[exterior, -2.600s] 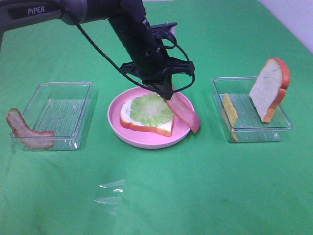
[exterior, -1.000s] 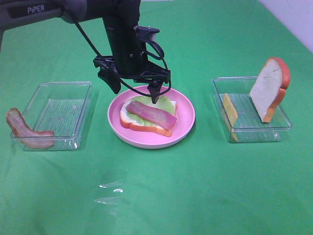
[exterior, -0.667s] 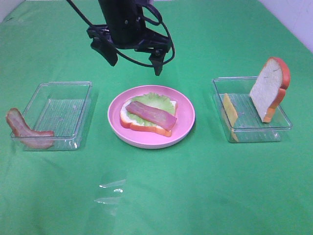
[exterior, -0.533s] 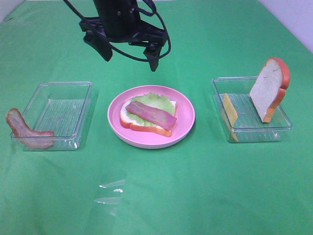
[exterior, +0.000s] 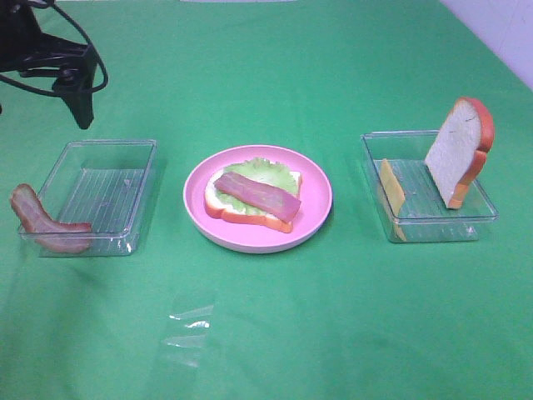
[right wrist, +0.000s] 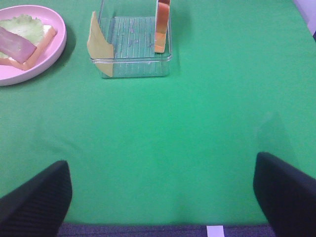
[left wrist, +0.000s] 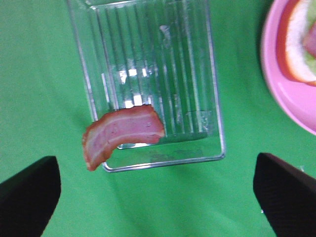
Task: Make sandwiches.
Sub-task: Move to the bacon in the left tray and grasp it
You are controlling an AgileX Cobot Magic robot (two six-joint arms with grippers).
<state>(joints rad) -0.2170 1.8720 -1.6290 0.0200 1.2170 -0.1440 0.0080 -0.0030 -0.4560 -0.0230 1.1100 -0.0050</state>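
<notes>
On the pink plate (exterior: 317, 208) lies the open-faced sandwich (exterior: 254, 197): a white bread slice, green lettuce and a reddish bacon strip (exterior: 260, 193) on top. My left gripper (exterior: 40, 107) hangs open and empty at the far left, beyond the left tray (exterior: 108, 179). A second bacon strip (exterior: 46, 223) (left wrist: 123, 133) drapes over that tray's near corner, between and ahead of my left gripper (left wrist: 157, 197) fingers. The right tray (exterior: 425, 208) holds an upright bread slice (exterior: 458, 150) and a leaning cheese slice (exterior: 391, 187). My right gripper (right wrist: 160, 197) is open over bare cloth, short of that tray (right wrist: 133, 47).
Green cloth covers the whole table. A scrap of clear film (exterior: 187, 321) lies on it in front of the plate. The table's near edge (right wrist: 148, 229) shows in the right wrist view. A white wall (exterior: 508, 33) borders the far right corner.
The left gripper let the bacon strip go on the lettuce, rose off the plate and swung far left to beyond the left tray. The other food and the trays have not moved.
</notes>
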